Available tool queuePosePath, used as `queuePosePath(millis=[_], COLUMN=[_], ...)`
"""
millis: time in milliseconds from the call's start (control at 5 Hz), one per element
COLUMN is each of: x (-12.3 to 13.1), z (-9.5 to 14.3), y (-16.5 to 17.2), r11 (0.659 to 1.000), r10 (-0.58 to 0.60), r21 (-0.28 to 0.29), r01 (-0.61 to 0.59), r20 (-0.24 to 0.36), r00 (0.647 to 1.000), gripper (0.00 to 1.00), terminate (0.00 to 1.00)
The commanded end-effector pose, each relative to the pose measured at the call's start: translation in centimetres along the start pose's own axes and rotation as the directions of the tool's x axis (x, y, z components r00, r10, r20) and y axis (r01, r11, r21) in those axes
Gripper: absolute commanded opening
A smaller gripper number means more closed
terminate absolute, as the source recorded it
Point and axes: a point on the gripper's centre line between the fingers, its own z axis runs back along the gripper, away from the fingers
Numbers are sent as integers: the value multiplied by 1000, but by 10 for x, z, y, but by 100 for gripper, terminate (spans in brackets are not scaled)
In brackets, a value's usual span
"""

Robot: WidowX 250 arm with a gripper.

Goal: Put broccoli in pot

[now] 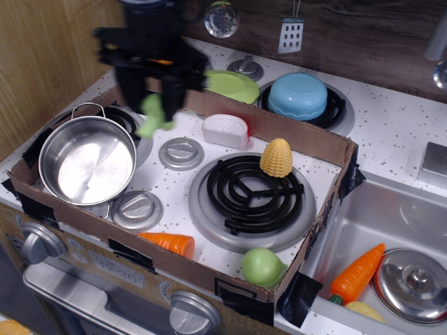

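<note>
Upper left, my gripper [155, 106] has its fingers pinching the light, stiff-looking plastic broccoli [154, 117] just beside the pot [87, 159].

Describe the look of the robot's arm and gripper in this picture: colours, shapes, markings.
The gripper is black and blocky, with a wide crossbar above two dark fingers. Motion blur softens its edges. A small orange patch shows near its middle. No cables or readable markings are visible.
</note>
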Motion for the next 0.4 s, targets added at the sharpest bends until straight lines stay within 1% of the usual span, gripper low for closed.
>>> queuePosePath(millis=[0, 200], x=[-12, -23], z=[-10, -28], y=[51, 65], r11=[993, 988], r10=[64, 108], r21=[97, 105], r01=[-70, -115], r20=[59, 78], r00=[996, 991], gripper=[0, 0], terminate=[0, 0])
